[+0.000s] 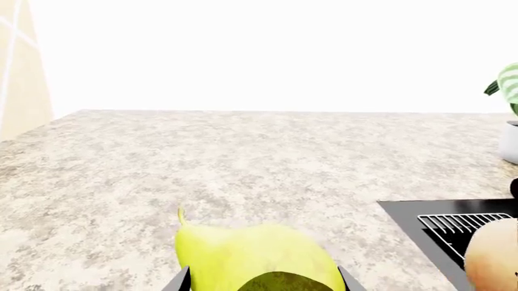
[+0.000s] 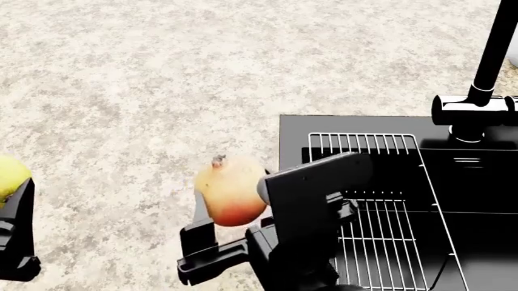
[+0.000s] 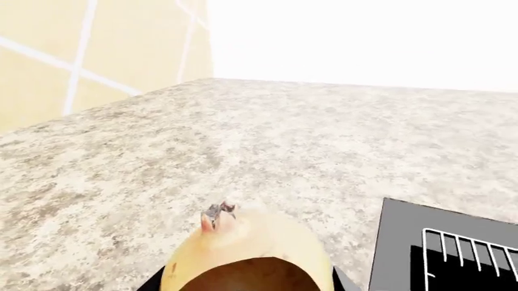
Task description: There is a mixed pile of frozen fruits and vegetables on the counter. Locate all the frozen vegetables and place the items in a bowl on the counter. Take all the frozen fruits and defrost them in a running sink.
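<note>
Yellow pear (image 1: 255, 257) sits clamped in the left gripper (image 1: 263, 280), stem aimed at the frame's upper left; the right gripper (image 2: 235, 227) grips the red-and-yellow fruit (image 2: 230, 189), nub up.

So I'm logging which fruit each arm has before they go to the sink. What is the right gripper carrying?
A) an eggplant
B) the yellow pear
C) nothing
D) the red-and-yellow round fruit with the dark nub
D: in the head view the right gripper has its fingers closed around the red-and-yellow fruit just beside the sink, while the yellow pear sits in the left gripper.
</note>
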Available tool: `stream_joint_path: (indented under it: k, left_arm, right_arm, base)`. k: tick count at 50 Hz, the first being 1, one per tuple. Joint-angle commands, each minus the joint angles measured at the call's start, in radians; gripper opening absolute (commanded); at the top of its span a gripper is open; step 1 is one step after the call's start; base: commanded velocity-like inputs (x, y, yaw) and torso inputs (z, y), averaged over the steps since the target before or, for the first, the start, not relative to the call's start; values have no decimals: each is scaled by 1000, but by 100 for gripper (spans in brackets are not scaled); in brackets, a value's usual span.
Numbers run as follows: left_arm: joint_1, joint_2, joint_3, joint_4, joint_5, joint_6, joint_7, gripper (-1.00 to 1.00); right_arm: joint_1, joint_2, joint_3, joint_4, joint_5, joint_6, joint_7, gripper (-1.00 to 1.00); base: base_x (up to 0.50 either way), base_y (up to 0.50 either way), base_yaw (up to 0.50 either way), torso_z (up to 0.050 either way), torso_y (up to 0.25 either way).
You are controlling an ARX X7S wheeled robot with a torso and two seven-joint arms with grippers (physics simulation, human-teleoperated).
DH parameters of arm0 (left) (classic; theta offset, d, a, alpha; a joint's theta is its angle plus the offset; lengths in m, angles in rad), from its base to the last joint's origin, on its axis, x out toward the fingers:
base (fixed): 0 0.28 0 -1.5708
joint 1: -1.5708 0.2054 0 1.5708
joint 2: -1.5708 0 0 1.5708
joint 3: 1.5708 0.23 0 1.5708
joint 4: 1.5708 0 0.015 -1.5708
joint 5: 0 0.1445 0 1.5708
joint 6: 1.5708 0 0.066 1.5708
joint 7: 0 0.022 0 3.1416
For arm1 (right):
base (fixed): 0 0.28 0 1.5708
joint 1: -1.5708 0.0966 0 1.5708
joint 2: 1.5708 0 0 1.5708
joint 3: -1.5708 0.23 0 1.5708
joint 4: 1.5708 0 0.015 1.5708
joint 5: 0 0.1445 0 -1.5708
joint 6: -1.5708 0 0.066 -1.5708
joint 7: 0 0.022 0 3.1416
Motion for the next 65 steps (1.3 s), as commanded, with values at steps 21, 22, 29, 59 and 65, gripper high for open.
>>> stream_joint_path:
  k: [21, 22, 29, 59, 65]
  left_arm:
    - [-17, 1, 10, 3, -28, 23, 2, -100]
    - [-17, 2, 9, 3, -30, 24, 2, -100]
    - [-9, -6, 1, 12, -37, 29, 2, -100]
    - [-16, -4, 17, 5, -25, 33, 4, -100]
    - [-13, -3, 21, 0, -16, 36, 12, -100]
  right_arm:
    - [-111, 283, 261, -350, 210, 65, 240, -100]
    - [-115, 285, 261, -351, 211, 65, 241, -100]
    - [-125, 283, 252, -345, 202, 61, 232, -100]
    - [-139, 293, 253, -347, 203, 47, 237, -100]
    - [-131, 292, 247, -348, 204, 53, 241, -100]
  base:
    - [0, -143, 0, 0, 0]
    - [0, -500, 0, 0, 0]
    - [0, -500, 0, 0, 0]
    - [0, -500, 0, 0, 0]
    - [0, -500, 0, 0, 0]
